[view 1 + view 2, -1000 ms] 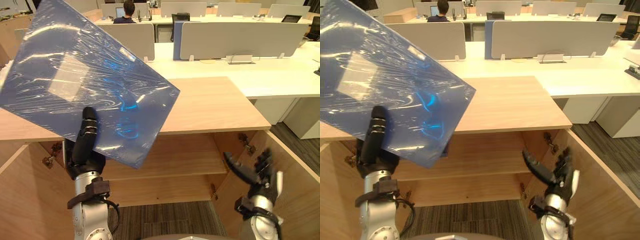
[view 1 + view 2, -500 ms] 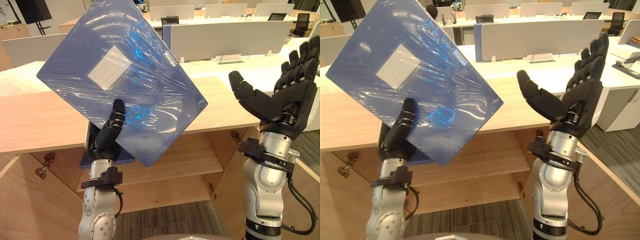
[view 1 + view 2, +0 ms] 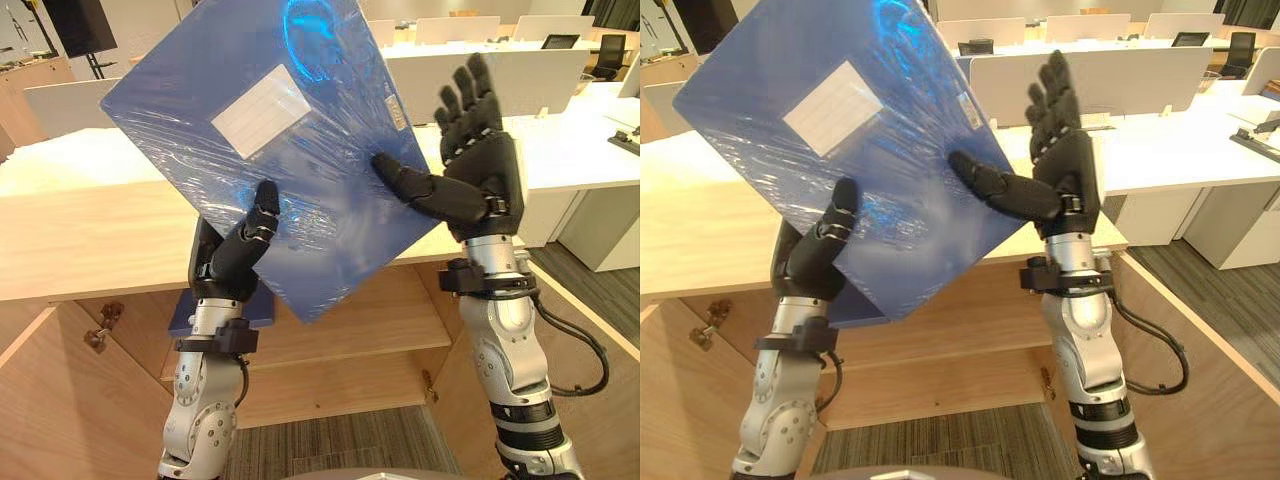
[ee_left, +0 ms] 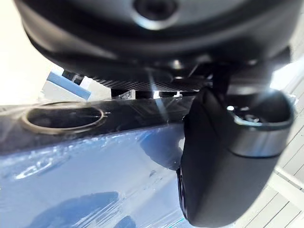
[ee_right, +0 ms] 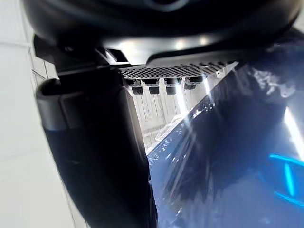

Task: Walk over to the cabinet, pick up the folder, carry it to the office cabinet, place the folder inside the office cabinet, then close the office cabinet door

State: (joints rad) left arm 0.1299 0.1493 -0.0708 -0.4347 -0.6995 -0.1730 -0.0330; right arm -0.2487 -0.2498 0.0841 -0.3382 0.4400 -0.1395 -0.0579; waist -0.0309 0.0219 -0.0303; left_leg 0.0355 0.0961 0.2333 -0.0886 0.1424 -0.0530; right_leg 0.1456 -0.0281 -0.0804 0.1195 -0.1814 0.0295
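A blue plastic-wrapped folder with a white label is held high and tilted in front of the open wooden cabinet. My left hand grips its lower edge, thumb on the front face and fingers behind; the left wrist view shows the thumb lying on the folder. My right hand is at the folder's right edge. Its fingers stand straight up and its thumb rests on the front face. The folder fills the lower right of that hand's wrist view.
Both cabinet doors stand open, one at the left and one at the right. Inside is a wooden shelf with a flat blue item at its left end. White desks with grey dividers stand behind.
My right hand has come up and to the left until its thumb rests on the folder. The left hand has lifted the folder higher and turned it more upright.
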